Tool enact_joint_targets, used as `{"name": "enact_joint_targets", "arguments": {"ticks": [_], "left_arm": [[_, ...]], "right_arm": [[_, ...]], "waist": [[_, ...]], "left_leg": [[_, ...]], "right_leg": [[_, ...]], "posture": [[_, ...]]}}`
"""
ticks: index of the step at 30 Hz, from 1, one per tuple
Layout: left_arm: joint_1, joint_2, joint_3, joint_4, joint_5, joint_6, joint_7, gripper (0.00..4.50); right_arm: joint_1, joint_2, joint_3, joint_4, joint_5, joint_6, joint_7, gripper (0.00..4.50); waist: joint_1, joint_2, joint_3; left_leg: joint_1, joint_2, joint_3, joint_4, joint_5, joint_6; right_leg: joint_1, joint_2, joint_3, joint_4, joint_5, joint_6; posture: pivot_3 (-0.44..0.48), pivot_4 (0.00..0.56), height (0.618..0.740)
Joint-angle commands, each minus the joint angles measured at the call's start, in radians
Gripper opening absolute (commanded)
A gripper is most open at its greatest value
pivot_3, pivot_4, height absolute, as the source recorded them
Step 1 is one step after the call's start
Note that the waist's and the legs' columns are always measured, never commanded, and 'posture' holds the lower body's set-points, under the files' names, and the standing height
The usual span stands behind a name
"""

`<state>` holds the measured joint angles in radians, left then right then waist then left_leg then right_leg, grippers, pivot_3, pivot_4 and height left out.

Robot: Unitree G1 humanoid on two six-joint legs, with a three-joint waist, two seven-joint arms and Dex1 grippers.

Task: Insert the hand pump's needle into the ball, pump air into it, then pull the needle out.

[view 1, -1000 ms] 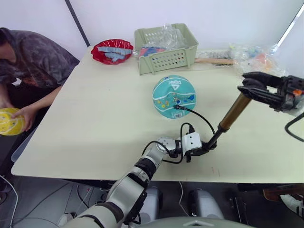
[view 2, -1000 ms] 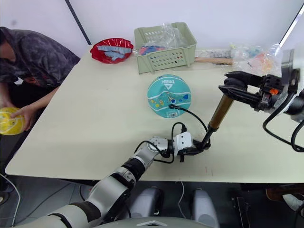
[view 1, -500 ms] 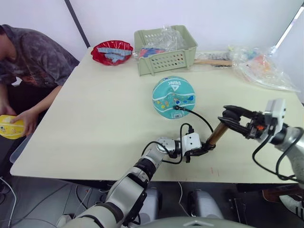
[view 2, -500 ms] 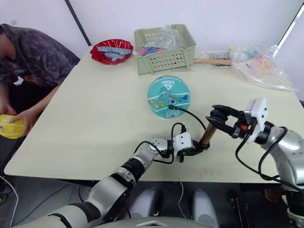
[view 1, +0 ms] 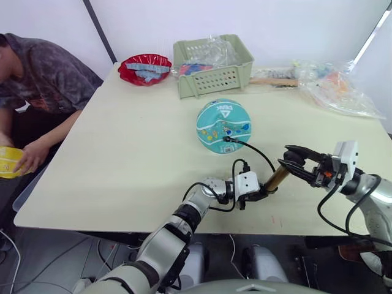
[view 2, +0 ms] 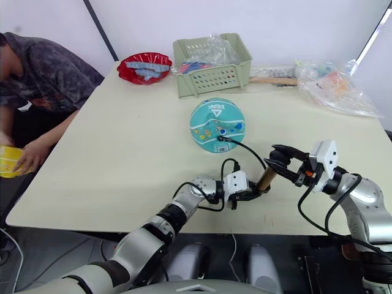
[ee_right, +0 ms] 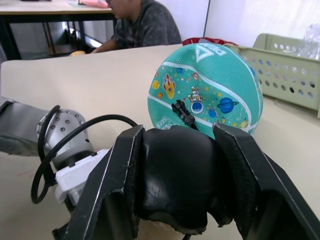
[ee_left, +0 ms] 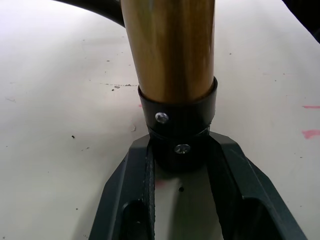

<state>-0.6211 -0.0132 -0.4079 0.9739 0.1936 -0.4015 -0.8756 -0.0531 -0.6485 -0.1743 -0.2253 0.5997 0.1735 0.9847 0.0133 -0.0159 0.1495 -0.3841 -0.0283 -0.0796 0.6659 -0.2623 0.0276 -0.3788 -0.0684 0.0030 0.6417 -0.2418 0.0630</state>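
Head stereo pair high over the table [view 1: 122, 153]; wrist cameras close on the hand pump [ee_left: 172, 60].

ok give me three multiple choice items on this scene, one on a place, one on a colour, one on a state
1. Where does the basket stand?
A. at the table's far edge, beyond the ball
B. on the floor
C. by the left gripper

2. What colour is the pump barrel?
A. silver
B. gold-bronze
C. red

3. What is the right gripper doing?
A. hanging open over the ball
B. shut on the pump's handle
C. holding the bowl

Key: 1 A, the basket sits past the ball near the wall. 2 B, the left wrist view shows a gold-bronze tube in a black cap. 3 B, its fingers clamp the black handle in the right wrist view.
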Motion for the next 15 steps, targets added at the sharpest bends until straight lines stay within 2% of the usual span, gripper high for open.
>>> {"name": "enact_joint_targets", "arguments": {"ticks": [1, 6, 15], "left_arm": [[0.047, 0.028, -0.055, 0.062, 0.059, 0.027, -0.035, 1.01], [0.043, 0.026, -0.056, 0.062, 0.061, 0.026, -0.037, 1.01], [0.043, 0.026, -0.057, 0.064, 0.062, 0.024, -0.042, 1.01]], "right_arm": [[-0.068, -0.078, -0.139, -0.089, 0.163, 0.09, 0.015, 1.66], [-0.15, -0.181, -0.231, -0.119, 0.31, 0.224, 0.014, 1.66], [-0.27, -0.279, -0.293, -0.128, 0.386, 0.335, -0.012, 1.66]], "waist": [[0.0, 0.002, 0.002], [0.001, 0.003, 0.003], [0.001, 0.003, 0.003]], "left_leg": [[0.0, 0.0, 0.0, 0.0, 0.0, 0.0], [-0.002, -0.001, -0.001, 0.0, 0.0, 0.0], [-0.007, -0.001, -0.003, 0.0, 0.0, 0.0]], "right_leg": [[0.0, 0.0, 0.0, 0.0, 0.0, 0.0], [-0.001, -0.001, -0.001, 0.0, 0.0, 0.0], [-0.005, -0.002, -0.003, -0.001, 0.0, 0.0]], "posture": [[0.0, 0.15, 0.74], [0.0, 0.15, 0.74], [0.0, 0.15, 0.74]]}}
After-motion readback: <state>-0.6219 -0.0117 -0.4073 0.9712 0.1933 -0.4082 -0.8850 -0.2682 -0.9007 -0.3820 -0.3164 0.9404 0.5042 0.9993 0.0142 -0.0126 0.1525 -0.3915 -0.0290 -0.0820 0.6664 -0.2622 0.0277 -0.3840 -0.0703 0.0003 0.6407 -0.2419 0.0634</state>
